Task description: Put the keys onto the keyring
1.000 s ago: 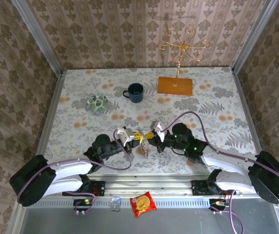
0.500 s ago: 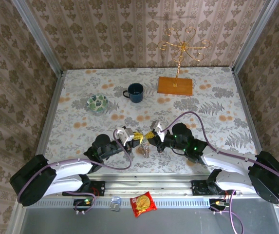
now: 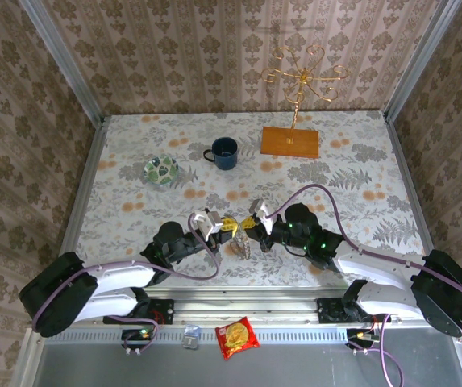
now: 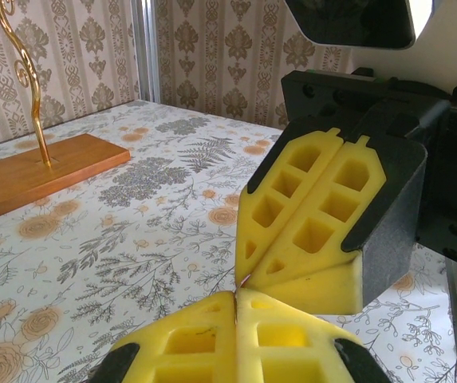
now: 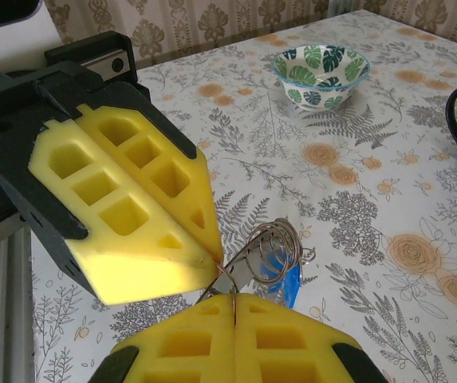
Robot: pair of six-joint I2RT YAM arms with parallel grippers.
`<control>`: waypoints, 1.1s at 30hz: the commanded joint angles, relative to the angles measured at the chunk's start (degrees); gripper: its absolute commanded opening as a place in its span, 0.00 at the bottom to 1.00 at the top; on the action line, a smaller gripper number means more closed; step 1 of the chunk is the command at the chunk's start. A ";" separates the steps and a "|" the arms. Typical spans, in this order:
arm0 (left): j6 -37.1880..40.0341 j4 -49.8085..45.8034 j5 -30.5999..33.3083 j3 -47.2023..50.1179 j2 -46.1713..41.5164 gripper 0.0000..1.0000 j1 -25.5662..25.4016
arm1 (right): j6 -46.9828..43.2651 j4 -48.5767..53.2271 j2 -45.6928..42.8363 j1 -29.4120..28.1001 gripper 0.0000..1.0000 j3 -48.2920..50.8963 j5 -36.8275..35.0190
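Note:
My two grippers meet tip to tip above the near middle of the table, left gripper point(image 3: 224, 225) and right gripper point(image 3: 249, 226). In the right wrist view my right gripper point(image 5: 234, 299) is shut on a thin wire loop of the keyring point(image 5: 282, 239), a silvery coil hanging just past the pads. A blue-headed key point(image 5: 290, 285) with a metal blade dangles on that coil. My left gripper point(image 5: 216, 259) comes in from the upper left, its shut tip pinching the same wire. In the left wrist view my left gripper point(image 4: 237, 297) is shut with a thin sliver in the seam, and the right gripper's fingers point(image 4: 316, 223) stand right above it.
A blue mug point(image 3: 224, 152) and a green-patterned dish point(image 3: 161, 171) stand at the back left. A gold wire stand on a wooden base point(image 3: 290, 141) is at the back right. A snack packet point(image 3: 237, 336) lies below the table's front rail.
Both grippers stay shut and pressed together. The hanging key bundle between them has swung slightly; the arms have barely shifted.

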State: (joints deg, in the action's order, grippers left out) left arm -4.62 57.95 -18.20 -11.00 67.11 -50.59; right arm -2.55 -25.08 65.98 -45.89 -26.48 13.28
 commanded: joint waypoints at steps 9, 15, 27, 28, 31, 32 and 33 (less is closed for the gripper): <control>-1.29 4.27 -3.25 -0.68 0.12 0.00 -0.40 | 0.67 -0.43 -1.03 0.40 0.00 -0.24 -4.84; -1.28 4.45 -3.51 -0.77 0.21 0.00 -0.41 | 0.88 -0.65 -0.11 0.44 0.00 -0.72 -4.18; -1.57 6.64 -3.69 -0.63 1.31 0.00 -0.44 | 2.15 -2.92 2.82 -0.15 0.00 -1.88 -1.06; -1.64 6.80 -3.74 -0.68 1.51 0.00 -0.46 | 2.32 -3.38 2.89 -0.12 0.00 -1.86 -0.88; -1.59 6.91 -3.56 -0.48 1.50 0.00 -0.47 | 2.70 -4.56 2.63 -0.16 0.00 -1.56 -0.12; -1.49 6.89 -3.42 -0.42 1.40 0.00 -0.43 | 2.72 -4.47 2.33 -0.16 0.00 -1.48 -0.01; -1.33 6.82 -3.14 -0.32 1.31 0.00 -0.49 | 2.68 -4.24 2.03 -0.10 0.00 -1.41 -0.12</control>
State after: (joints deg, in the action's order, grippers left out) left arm -4.97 60.60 -19.77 -11.00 68.64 -50.65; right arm -0.84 -25.80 68.69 -45.89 -26.57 12.36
